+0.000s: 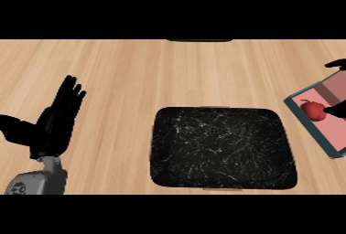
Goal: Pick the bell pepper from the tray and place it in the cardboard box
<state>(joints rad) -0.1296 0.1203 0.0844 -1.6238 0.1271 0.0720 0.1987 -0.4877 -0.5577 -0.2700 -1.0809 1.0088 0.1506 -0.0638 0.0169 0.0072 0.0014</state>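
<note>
Bell pepper [313,109] lies in the box [317,132]; right hand [336,109] fingers' state unclear; left hand [57,116] fingers straight.

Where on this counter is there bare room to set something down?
Bare wood lies between the left hand and the black tray, and across the far counter beyond it. It is crowded at right, where the right hand meets the pepper.

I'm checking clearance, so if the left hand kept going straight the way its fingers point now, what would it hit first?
Probably nothing. The left hand rests open at the view's left, fingers pointing toward the far edge of the counter. Only bare wood shows ahead; the black tray sits off to its side.
</note>
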